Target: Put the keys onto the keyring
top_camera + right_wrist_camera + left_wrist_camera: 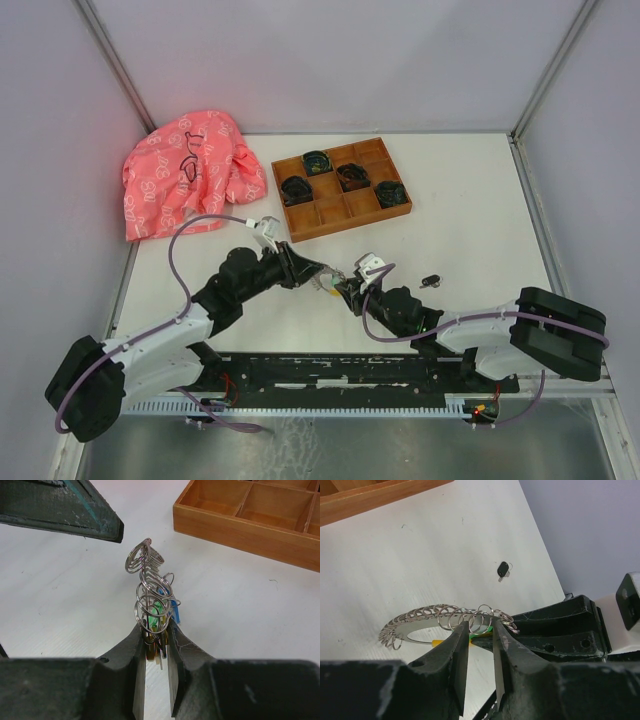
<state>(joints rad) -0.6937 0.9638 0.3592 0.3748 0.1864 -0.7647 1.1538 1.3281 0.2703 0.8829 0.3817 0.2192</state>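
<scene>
Pinching the keyring (150, 587) on the near side of the wooden tray (235, 527), the right tool (156, 627) steadies it while the left tool (481, 635) hovers slightly spread; threading seems underway, and the black key (431, 281), also on the tray's near side, needs fetching next.

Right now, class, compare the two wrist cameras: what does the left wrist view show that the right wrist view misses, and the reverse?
Only the left wrist view: the black-headed key, lying loose on the table. Only the right wrist view: the blue-headed key among the loops of the keyring, with the right gripper shut on that keyring. Both views: the keyring, its green tag and the wooden tray.
</scene>
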